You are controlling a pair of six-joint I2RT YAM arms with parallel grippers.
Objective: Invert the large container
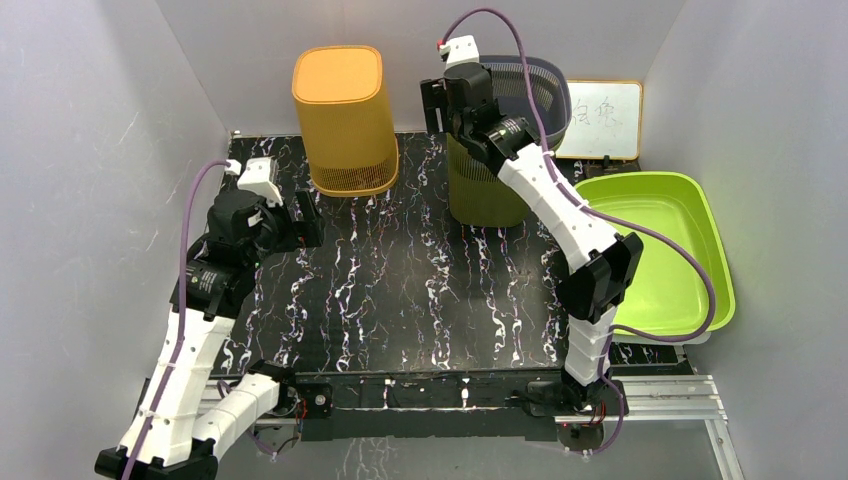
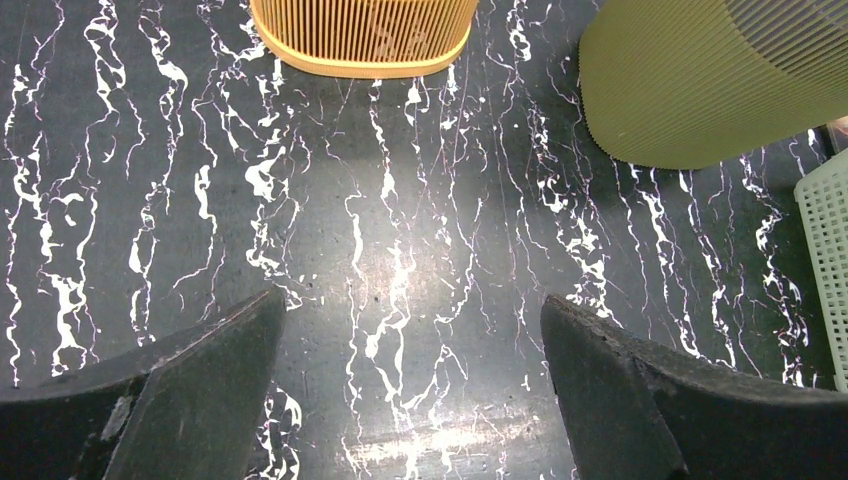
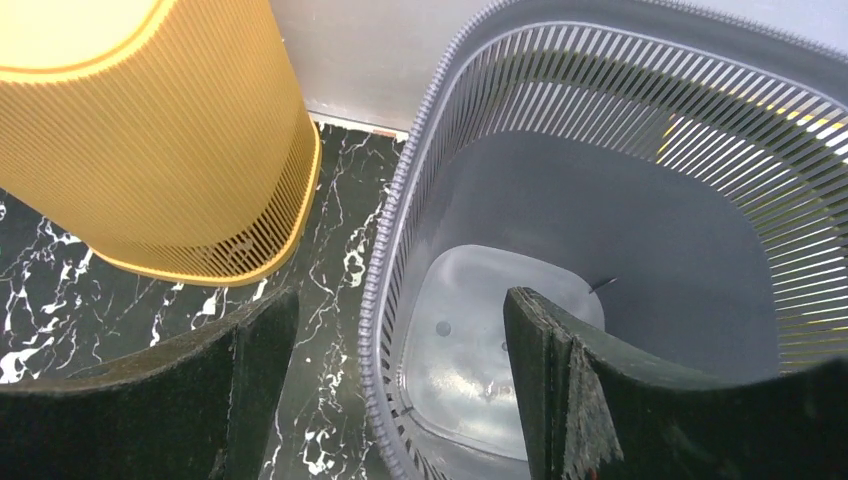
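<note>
The right pincer hangs with its jaws well apart, straddling the left wall of the large container. One finger is outside, in the gap toward the orange bin, and the other is down inside the mouth. The rim runs between them with space on both sides, so as far as I can see nothing is gripped yet. The container stands upright, mouth up, at the back of the counter, right of centre and just beside the orange bin, which sits mouth down. It looks like thin moulded plastic, olive and ribbed outside, grey within, with nothing in it and an open band of slats round the top. I'd reckon it light but tall and bulky, so it will likely swing on a single pinch, and the slatted band may flex if squeezed hard. The rim seems the obvious hold, since the body is far too broad for those jaws. A deep bite over the lip, where the slats give some purchase on smooth plastic, looks soundest. Off to the left, the left pincer is open too, over the counter and well apart from both bins. The green tray on the right sits near enough to be knocked.
</note>
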